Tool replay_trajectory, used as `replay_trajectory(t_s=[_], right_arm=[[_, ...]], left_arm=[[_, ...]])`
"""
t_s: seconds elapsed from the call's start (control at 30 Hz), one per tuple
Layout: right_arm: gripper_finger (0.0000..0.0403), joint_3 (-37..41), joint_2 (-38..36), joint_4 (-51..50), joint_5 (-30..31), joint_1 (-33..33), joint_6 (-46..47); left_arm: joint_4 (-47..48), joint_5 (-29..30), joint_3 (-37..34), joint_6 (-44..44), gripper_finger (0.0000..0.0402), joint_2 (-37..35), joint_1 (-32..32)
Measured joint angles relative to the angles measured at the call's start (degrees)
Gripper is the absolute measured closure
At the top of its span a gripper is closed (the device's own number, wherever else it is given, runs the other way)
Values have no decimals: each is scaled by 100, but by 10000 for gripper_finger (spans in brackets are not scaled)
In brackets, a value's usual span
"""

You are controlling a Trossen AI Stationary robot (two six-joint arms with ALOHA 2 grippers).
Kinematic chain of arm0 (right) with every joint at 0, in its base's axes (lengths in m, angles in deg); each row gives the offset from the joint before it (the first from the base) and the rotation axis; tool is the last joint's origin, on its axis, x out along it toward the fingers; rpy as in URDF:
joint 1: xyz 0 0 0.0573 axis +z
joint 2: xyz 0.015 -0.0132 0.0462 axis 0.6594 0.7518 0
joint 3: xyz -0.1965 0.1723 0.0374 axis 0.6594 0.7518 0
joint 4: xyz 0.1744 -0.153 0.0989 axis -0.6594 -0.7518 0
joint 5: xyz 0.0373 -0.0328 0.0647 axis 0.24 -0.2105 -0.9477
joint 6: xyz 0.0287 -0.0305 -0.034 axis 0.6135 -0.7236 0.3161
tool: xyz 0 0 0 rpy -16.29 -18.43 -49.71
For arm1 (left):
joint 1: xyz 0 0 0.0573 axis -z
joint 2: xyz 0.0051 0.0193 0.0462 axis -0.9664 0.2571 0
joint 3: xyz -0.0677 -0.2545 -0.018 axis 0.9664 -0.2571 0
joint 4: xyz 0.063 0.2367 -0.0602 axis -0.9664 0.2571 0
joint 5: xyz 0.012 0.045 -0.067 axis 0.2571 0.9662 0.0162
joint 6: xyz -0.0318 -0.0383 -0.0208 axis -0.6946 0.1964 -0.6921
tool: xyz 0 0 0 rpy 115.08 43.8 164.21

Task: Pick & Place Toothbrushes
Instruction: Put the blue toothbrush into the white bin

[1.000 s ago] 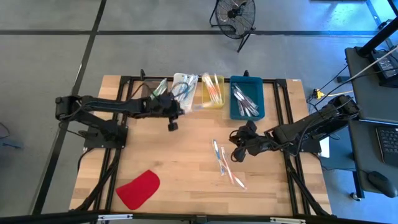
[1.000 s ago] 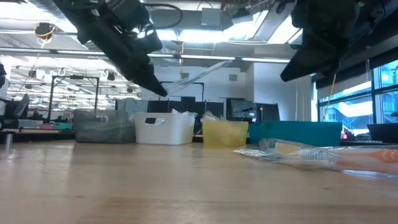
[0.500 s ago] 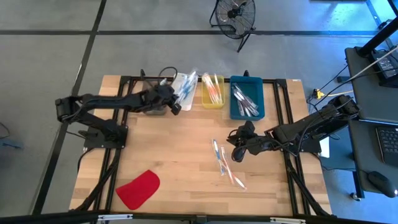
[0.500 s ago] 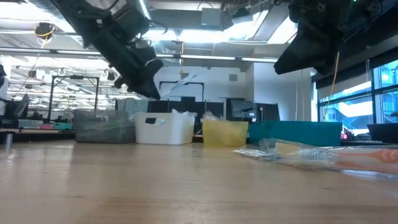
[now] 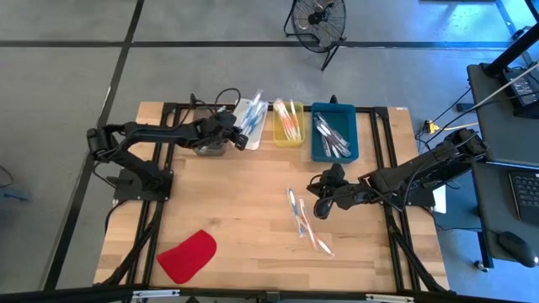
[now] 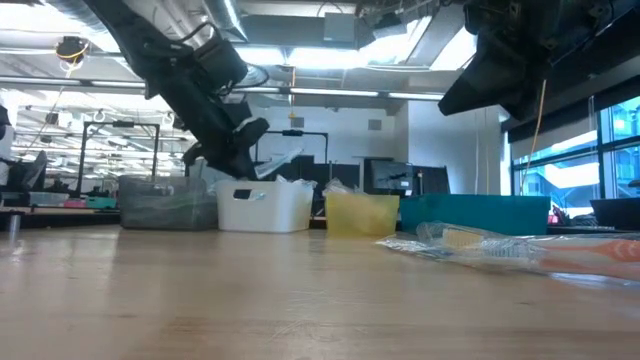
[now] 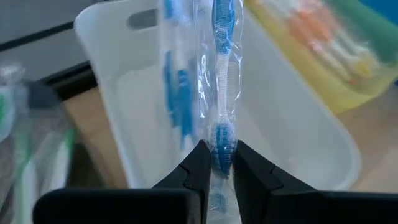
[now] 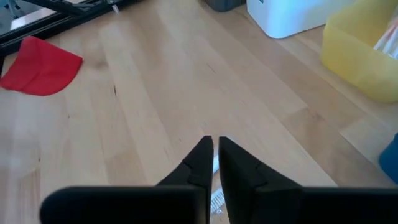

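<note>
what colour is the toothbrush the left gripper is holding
Blue, in a clear wrapper; the toothbrush shows best in the left wrist view, over the white bin.

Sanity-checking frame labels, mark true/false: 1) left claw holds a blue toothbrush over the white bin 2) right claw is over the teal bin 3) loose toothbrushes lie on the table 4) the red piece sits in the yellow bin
1) True: the left claw is shut on a wrapped blue toothbrush above the white bin.
2) False: the right claw hovers over bare table, well short of the teal bin, with nothing in it.
3) True: loose toothbrushes lie on the wood beside the right claw.
4) False: the red piece lies on the table's near left corner, far from the yellow bin.
</note>
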Motion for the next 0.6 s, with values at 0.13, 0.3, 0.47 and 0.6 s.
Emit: replay_trajectory(t_s=[0.13,0.3,0.47,0.6], right_arm=[[382,0,0,36,0,0,-2],[389,0,0,38,0,0,-2],[394,0,0,55,0,0,-4],[394,0,0,81,0,0,-4]], left_arm=[[5,-111,0,-100,360,182,-97],[-220,-242,2,-49,357,475,-116],[-498,-240,7,79,358,642,-118],[-495,-231,9,101,354,661,-149]])
